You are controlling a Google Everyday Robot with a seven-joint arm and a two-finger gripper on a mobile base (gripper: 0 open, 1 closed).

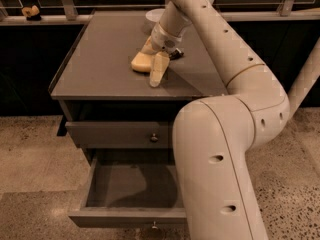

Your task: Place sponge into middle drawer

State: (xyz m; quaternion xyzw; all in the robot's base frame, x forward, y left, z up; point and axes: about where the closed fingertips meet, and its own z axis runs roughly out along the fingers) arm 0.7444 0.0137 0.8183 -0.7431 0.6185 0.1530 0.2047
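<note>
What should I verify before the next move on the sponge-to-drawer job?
1. Gripper at the sponge: ok, right against it, near the table's middle.
2. Grasp closed on the sponge: not yet.
3. Sponge lifted: not ok, it lies on the table.
4. Middle drawer open: ok, pulled out below the closed top drawer.
5. Drawer's right part free: cannot tell, the arm hides it.
6. Bowl out of the way: ok, behind the gripper and apart from the sponge.
</note>
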